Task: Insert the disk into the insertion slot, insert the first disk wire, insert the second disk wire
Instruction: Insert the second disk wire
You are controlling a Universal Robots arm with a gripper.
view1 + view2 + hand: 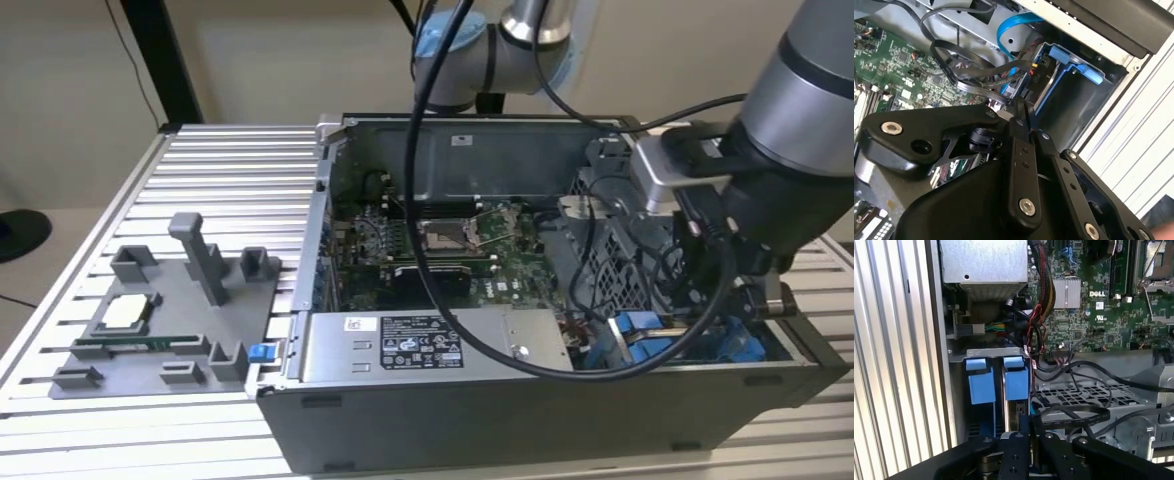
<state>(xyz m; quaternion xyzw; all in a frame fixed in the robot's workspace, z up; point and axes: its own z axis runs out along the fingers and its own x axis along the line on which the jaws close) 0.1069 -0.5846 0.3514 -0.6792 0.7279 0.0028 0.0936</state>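
Note:
The disk [1016, 407] stands on edge in the insertion slot [980, 390], at the corner of the open computer case [534, 410]. Its blue carrier tabs [1017, 381] stick out of the bay. In the second wrist view the disk [1046, 85] is a grey slab inside its blue carrier [1074, 61]. A black wire plug [1035, 67] sits at its end. My gripper [1020, 107] hovers just short of that end with its fingers [1015, 452] pressed together. I cannot tell whether anything is pinched between them. A flat black wire [1074, 414] loops beside the tips.
The motherboard [441, 245] fills the case floor. A perforated grey cage [1089, 395] lies beside the bay, and a grey power supply box [427, 345] stands at the case front. A black cable [1011, 25] arcs overhead. A grey fixture [160, 320] rests on the slatted table [227, 170].

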